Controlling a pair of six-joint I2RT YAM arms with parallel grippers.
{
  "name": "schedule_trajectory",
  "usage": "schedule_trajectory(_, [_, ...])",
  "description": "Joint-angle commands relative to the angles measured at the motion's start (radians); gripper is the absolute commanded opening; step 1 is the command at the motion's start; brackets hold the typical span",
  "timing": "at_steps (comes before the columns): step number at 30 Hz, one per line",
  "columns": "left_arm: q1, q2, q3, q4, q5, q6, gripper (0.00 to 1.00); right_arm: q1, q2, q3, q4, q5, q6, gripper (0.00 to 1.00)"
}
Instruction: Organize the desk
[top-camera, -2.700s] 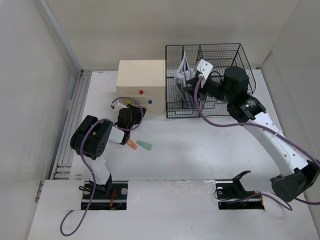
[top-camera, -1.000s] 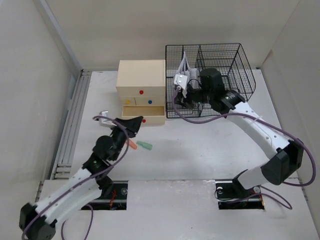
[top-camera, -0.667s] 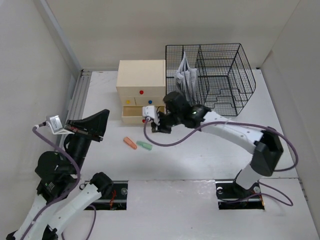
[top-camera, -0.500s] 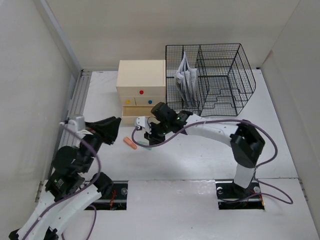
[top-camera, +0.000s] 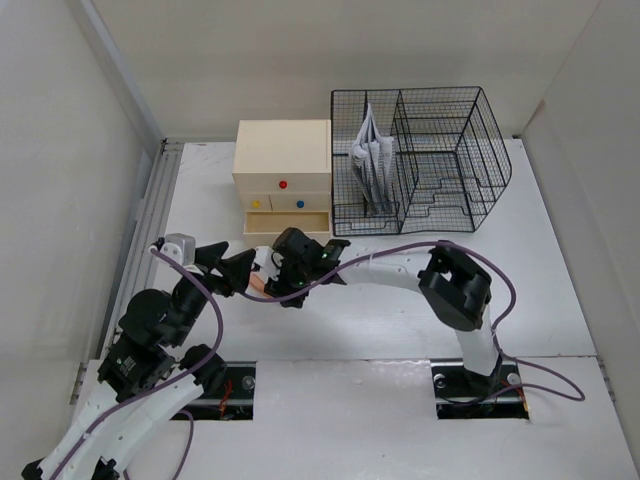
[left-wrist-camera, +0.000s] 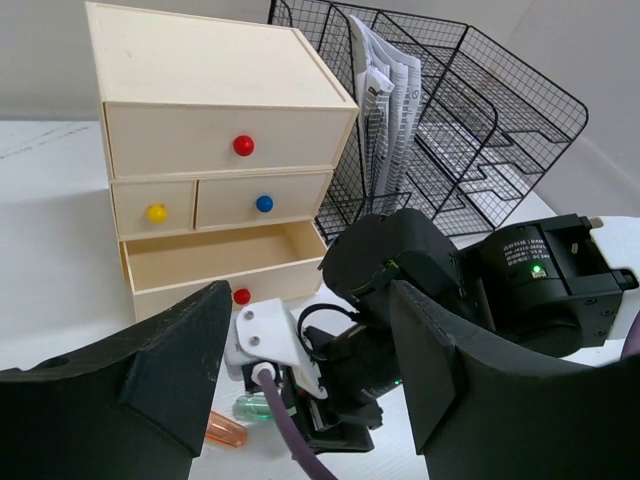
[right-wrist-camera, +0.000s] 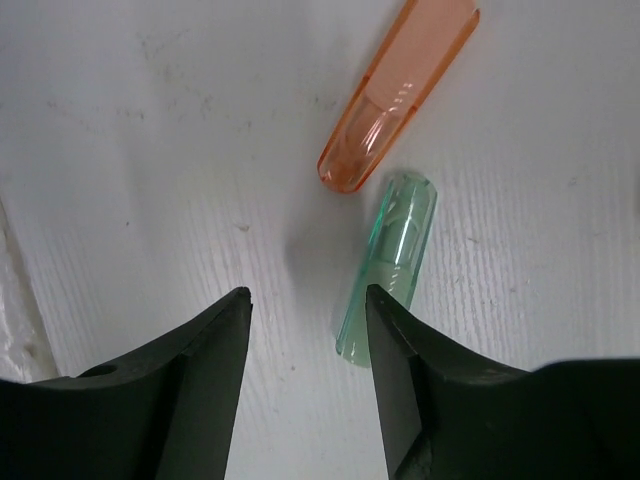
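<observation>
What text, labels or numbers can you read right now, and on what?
No text is legible.
Papers in the wire rack: printed lines, too small to read.
Label on the right arm's wrist housing: pale print, blurred, unreadable.
Drawer box: no text, only coloured knobs.

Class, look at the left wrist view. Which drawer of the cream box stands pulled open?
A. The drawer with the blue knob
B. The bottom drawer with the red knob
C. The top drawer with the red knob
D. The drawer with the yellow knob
B: the bottom drawer juts out from the front of the drawer box with its hollow inside showing; nothing else on that box is pulled out.
</observation>
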Motion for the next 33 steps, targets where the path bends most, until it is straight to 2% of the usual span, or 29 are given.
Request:
schedule_trajectory(1, [0.003, 0.000, 0.014, 0.051, 0.014, 0.024, 0.61, 0.014, 0.012, 0.053, 0.080, 0.097, 0.081, 0.55])
schedule_trajectory(7, [0.003, -0.046, 0.014, 0.042, 0.005, 0.024, 0.62, 0.033, 0.021, 0.053, 0.100, 0.234, 0.130, 0.58])
schedule_trajectory(20, [0.003, -0.067, 0.014, 0.042, -0.004, 0.024, 0.62, 0.033, 0.104, 0.098, 0.035, 0.277, 0.150, 0.58])
schedule_trajectory(24, [0.003, -0.076, 0.014, 0.042, -0.014, 0.024, 0.62, 0.033, 0.104, 0.098, 0.035, 0.303, 0.150, 0.55])
schedule_trajectory(27, [0.003, -0.076, 0.014, 0.042, -0.014, 0.024, 0.64, 0.033, 0.113, 0.088, 0.026, 0.303, 0.150, 0.48])
schedule_trajectory(28, [0.003, -0.076, 0.014, 0.042, -0.014, 0.024, 0.64, 0.033, 0.113, 0.088, 0.017, 0.312, 0.150, 0.40])
schedule_trajectory(31, [0.003, -0.076, 0.014, 0.042, -0.014, 0.024, 0.64, 0.033, 0.122, 0.088, -0.007, 0.321, 0.138, 0.29])
schedule_trajectory(32, [0.003, -0.076, 0.014, 0.042, -0.014, 0.024, 0.64, 0.033, 0.122, 0.088, -0.018, 0.335, 0.138, 0.19])
schedule_trajectory(33, [0.003, -0.076, 0.014, 0.042, -0.014, 0.024, 0.64, 0.033, 0.122, 0.088, -0.018, 0.335, 0.118, 0.13])
